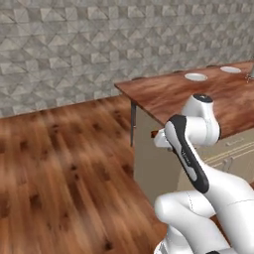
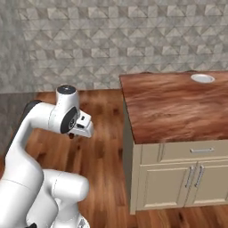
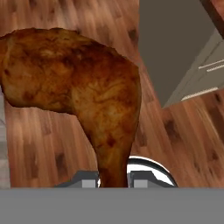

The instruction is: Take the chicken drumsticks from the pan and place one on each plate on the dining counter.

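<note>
The fingers (image 3: 113,181) pinch a chicken drumstick (image 3: 83,87) by its narrow bone end, the meaty bulk hanging beyond them over the wood floor (image 1: 59,163). It looks light, firm but greasy, so it may pivot. The desk (image 2: 173,107) with a plate (image 2: 202,78) lies ahead.

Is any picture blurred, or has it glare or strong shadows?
Left base view: soft, slightly blurred; the counter top shows a faint sheen, no hard shadows. Right base view: the same flat light, plate a little fuzzy. Hand view: the drumstick, very close in the gripper, looks large and soft.
</note>
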